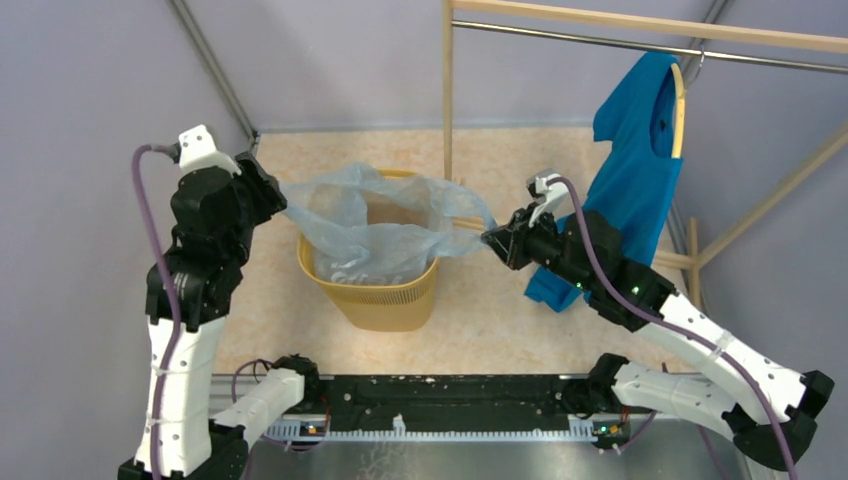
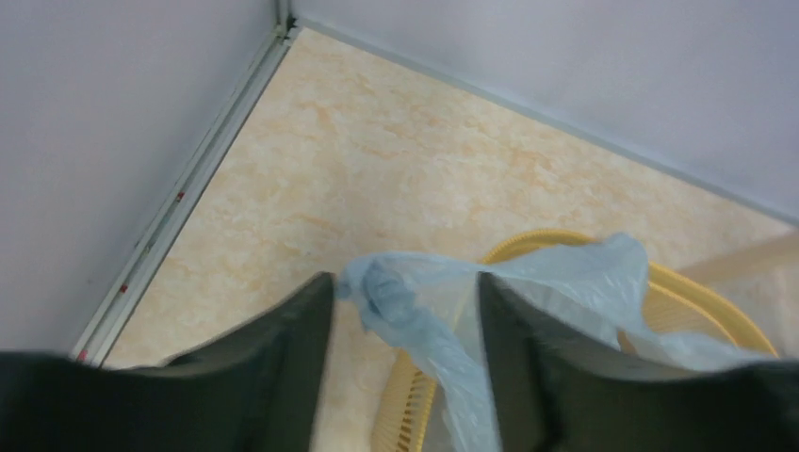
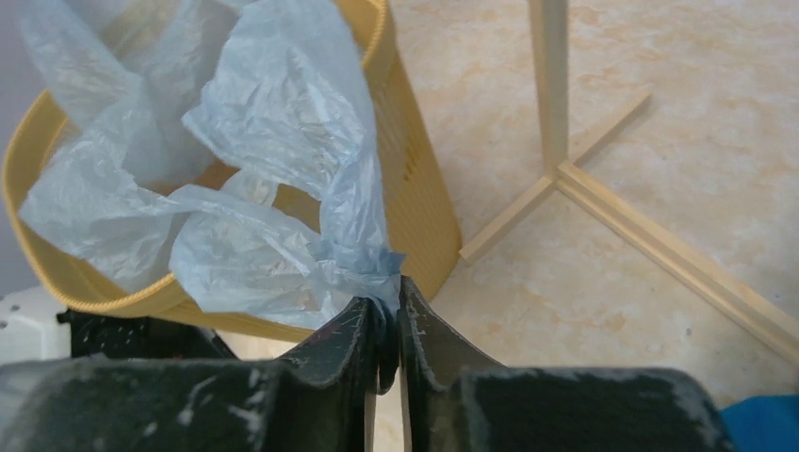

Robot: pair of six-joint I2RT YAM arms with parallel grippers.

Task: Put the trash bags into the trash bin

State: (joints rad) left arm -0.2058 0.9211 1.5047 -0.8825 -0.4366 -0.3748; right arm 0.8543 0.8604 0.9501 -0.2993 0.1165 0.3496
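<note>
Left arm stands upright, with the wrist bent inward. Left gripper has its jaws spread apart. Right arm extends diagonally inward. Right gripper has its jaws pinched on the trash bag.

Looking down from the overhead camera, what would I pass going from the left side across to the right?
left gripper → trash bag → right gripper, pinching the bag's corner → blue shirt on its hanger

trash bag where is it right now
Top view, centre: the trash bag drapes over the bin, stretched between the left gripper and the right gripper, which pinches it.
</note>
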